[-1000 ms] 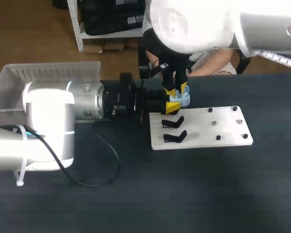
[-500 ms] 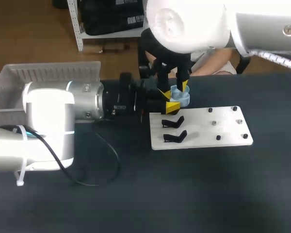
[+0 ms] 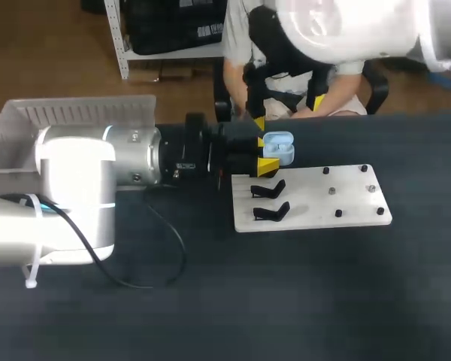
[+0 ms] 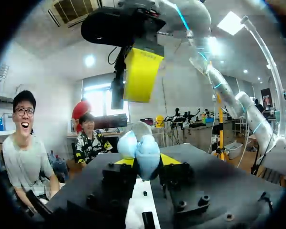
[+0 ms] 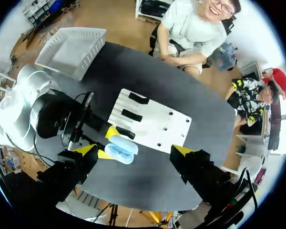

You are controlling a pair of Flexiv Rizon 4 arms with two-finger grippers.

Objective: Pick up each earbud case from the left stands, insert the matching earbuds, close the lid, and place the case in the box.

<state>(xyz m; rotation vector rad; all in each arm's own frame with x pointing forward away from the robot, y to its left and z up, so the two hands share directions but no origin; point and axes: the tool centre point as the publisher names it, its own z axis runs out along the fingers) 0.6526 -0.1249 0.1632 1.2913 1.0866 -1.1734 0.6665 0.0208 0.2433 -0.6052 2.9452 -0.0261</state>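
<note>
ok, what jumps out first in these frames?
The light blue earbud case is clamped between the yellow tips of the left gripper, just past the far left corner of the white board. The right gripper hangs above it, fingers wide open and empty. Three black stands sit bare on the board's left end.

Left arm (image 3: 75,195) had white shells, a cyan ring at the joint, a silver wrist barrel and a black end block. Black cable (image 3: 167,244) looped off it, with a white zip tie (image 3: 31,277) low on it. Right arm (image 3: 338,30) was white too. Fingertips (image 3: 267,166) were yellow wedges.
</note>
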